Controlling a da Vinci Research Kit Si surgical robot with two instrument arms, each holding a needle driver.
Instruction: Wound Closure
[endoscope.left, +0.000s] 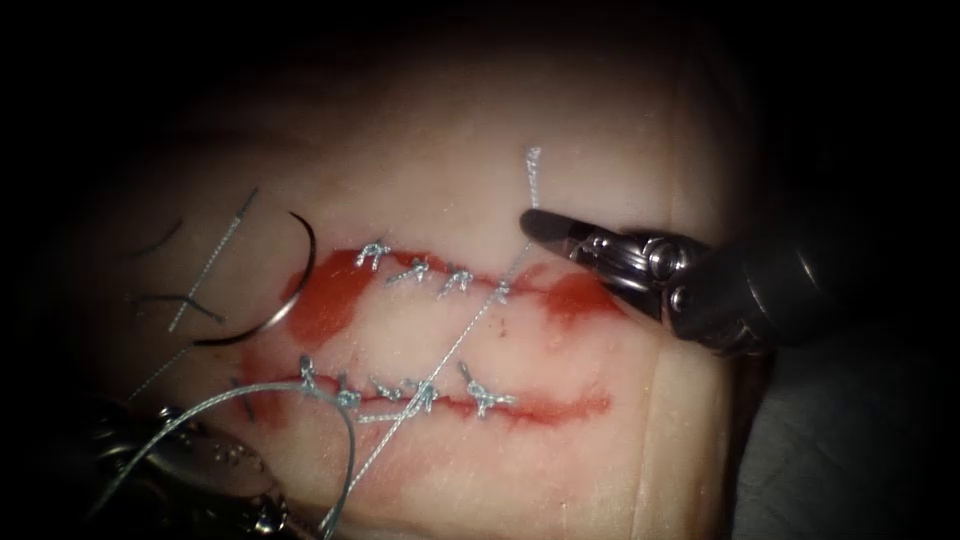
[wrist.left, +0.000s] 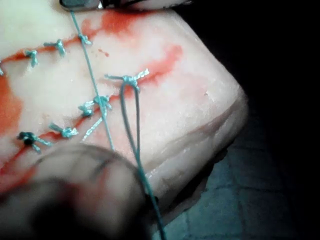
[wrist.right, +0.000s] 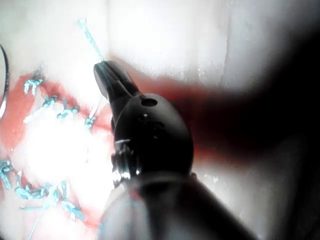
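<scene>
Item: tissue (endoscope.left: 600, 130), pale, bearing two roughly horizontal cuts across the middle of the endoscope frame. Upper cut (endoscope.left: 440, 278) carried four knotted stitches; lower cut (endoscope.left: 430, 398) carried about five. Red fluid (endoscope.left: 330, 295) pooled at the left end of the upper cut and stained both lines.

Item: needle (endoscope.left: 290, 290), curved, lying free on the tissue at centre-left of the endoscope frame, left of the upper cut. Not in the tissue; held by neither tool. Loose cut ends of thread (endoscope.left: 215, 260) lay beside it.

Item: thread (endoscope.left: 460, 340), one taut strand running diagonally from the lower middle of the frame, across both cuts, through the rightmost upper stitch to the right tool; its short free end (endoscope.left: 532, 170) stood above the jaws. A slack loop (endoscope.left: 300, 400) curved up from the lower-left corner, in front of the leftmost lower knots and back down to the lower middle.

Item: right tool (endoscope.left: 540, 226), entering from the right edge, shaft angled down to the right, wrist bent so the jaws pointed toward the upper left. Jaws closed on the thread near its free end, just above the upper cut.

Item: left tool (endoscope.left: 200, 470), in the lower-left corner, lying low over the tissue edge. Jaw state cannot be told; the thread led to it.

Handling note, as a judgement: the strand is best kept in line with the stitch, under even and modest tension, so the knot seats flat without tearing the cut edges.
</scene>
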